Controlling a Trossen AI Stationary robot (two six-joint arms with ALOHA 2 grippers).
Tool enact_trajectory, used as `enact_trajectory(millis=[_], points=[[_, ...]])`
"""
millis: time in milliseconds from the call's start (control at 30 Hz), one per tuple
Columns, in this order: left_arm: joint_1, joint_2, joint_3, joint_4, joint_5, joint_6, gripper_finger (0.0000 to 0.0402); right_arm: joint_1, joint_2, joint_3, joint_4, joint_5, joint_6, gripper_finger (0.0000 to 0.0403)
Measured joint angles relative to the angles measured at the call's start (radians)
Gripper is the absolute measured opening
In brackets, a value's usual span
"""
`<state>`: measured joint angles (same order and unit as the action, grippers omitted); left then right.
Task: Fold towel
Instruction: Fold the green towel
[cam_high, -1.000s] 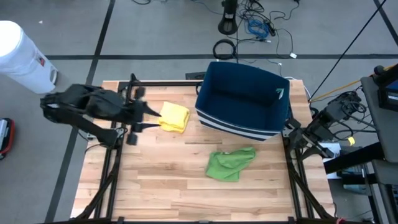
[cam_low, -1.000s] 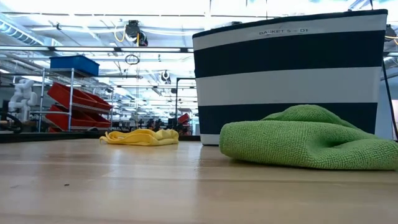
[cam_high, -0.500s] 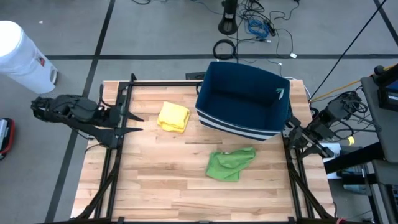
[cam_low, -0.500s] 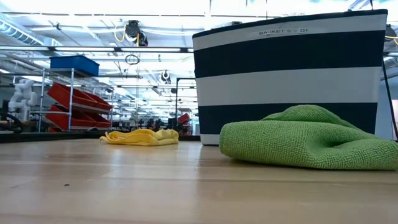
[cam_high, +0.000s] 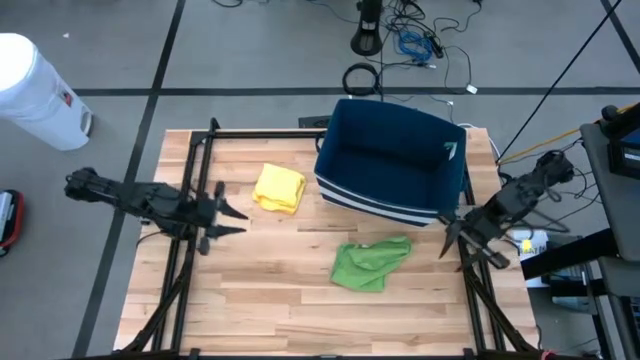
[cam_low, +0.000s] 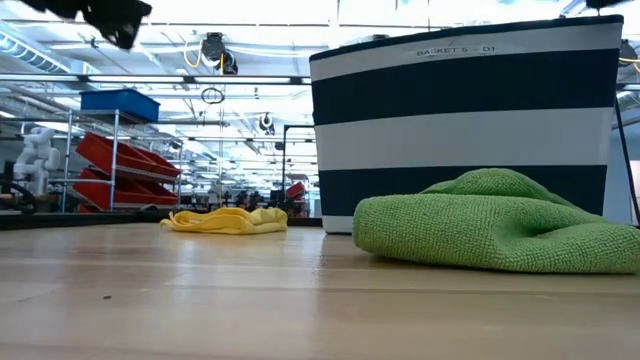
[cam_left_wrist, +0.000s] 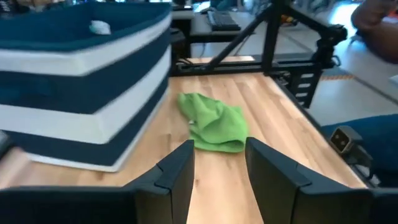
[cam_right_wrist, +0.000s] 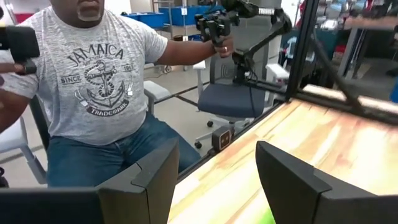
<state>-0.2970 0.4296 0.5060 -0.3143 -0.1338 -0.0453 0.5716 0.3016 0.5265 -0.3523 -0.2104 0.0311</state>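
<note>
A crumpled green towel (cam_high: 370, 264) lies on the wooden table, near its right side, just in front of the striped basket; it also shows in the low view (cam_low: 492, 224) and the left wrist view (cam_left_wrist: 215, 123). A small yellow towel (cam_high: 279, 187) lies bunched at the far left. My left gripper (cam_high: 226, 215) hangs open over the table's left edge, in front of the yellow towel, pointing across toward the green one (cam_left_wrist: 217, 169). My right gripper (cam_high: 455, 241) hangs open at the right edge, beside the green towel (cam_right_wrist: 214, 180). Neither holds anything.
A navy-and-white striped basket (cam_high: 392, 160) stands at the far right of the table. A black frame (cam_high: 190, 150) runs along the table's sides. Beyond the near edge sits a person (cam_right_wrist: 93, 93) holding control handles. Bare wood (cam_high: 270, 290) spans the near half.
My left gripper has drawn back from beside the yellow towel toward the table's left edge, then come down and a little toward the near edge. My right gripper has swung in and down from the right edge toward the green towel. Both towels have stayed where they were.
</note>
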Motion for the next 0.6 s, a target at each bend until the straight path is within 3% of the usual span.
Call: enact_trajectory(millis=[233, 433, 600], points=[[-0.001, 0.055, -0.221, 0.380, 0.051, -0.033, 0.0149, 0.001, 0.002, -0.167, 0.169, 0.000, 0.098, 0.0201], [-0.028, 0.159, -0.290, 0.530, 0.063, -0.033, 0.0149, 0.042, 0.003, -0.281, 0.296, 0.003, 0.140, 0.0200], [-0.052, 0.265, -0.296, 0.631, 0.053, -0.033, 0.0149, 0.073, 0.004, -0.361, 0.388, 0.071, 0.118, 0.0188]])
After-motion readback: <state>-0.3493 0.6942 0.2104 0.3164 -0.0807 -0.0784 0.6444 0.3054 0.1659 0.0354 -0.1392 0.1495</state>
